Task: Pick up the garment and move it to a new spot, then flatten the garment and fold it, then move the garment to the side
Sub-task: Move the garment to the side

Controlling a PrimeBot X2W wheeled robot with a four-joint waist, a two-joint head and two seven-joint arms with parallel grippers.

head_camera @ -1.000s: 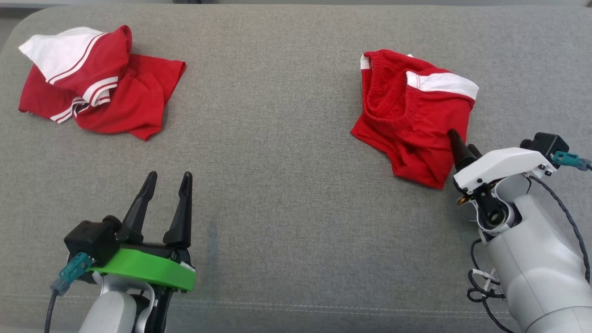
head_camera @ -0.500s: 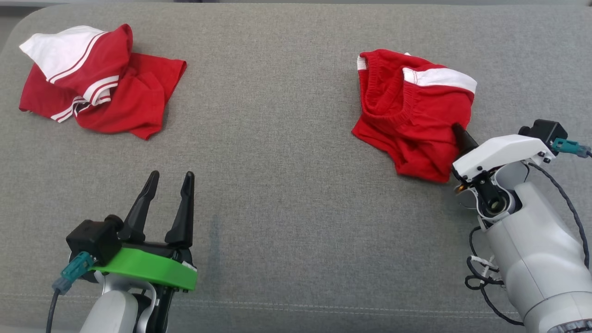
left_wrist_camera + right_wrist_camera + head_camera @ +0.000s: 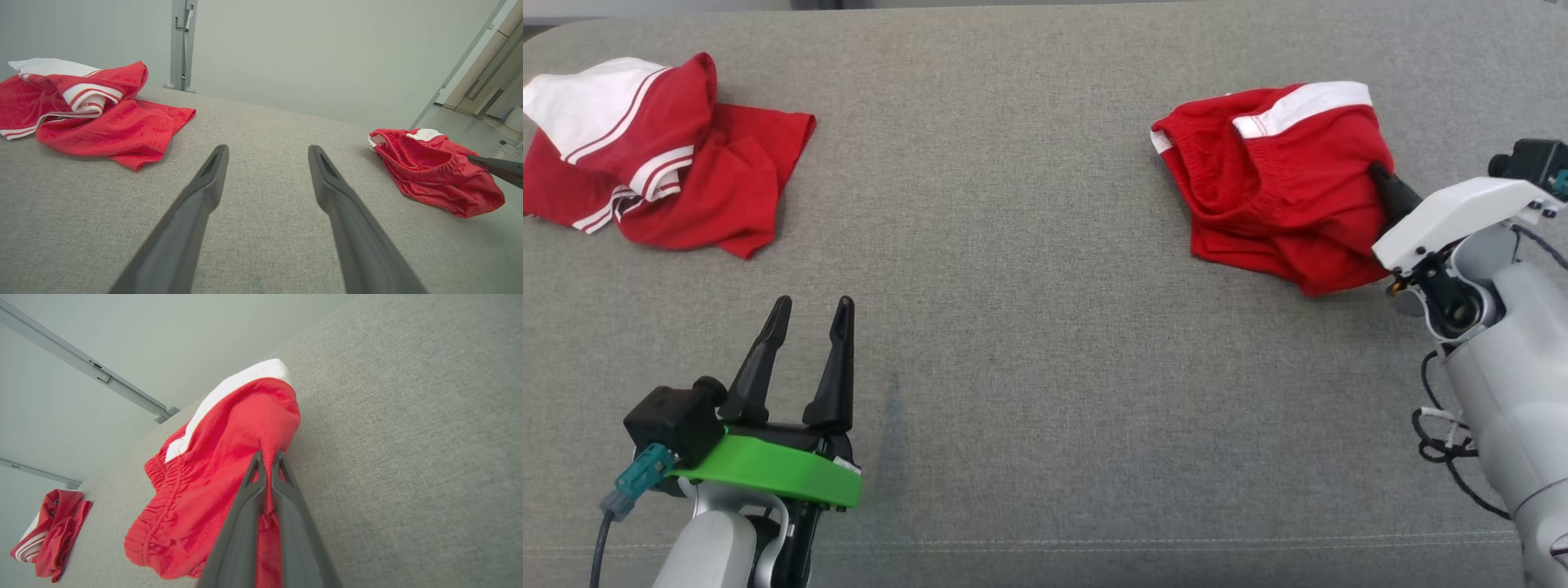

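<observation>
Since a second ago the right gripper (image 3: 268, 455) has closed, and the red shorts (image 3: 1274, 188), far right, have bunched up and slid rightward with it. A crumpled red-and-white jersey (image 3: 662, 155) lies far left on the grey cushion (image 3: 1013, 269), well apart, cut off at the head view's edge. One of the right fingertips shows on the red fabric there; the wrist view shows them pinching a red fold. The left gripper (image 3: 807, 304) hovers near left, spread wide, holding nothing.

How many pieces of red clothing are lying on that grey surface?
2. A crumpled red-and-white garment lies at the far left. The red shorts sit at the right, pinched by the right gripper. None seem hidden.
</observation>
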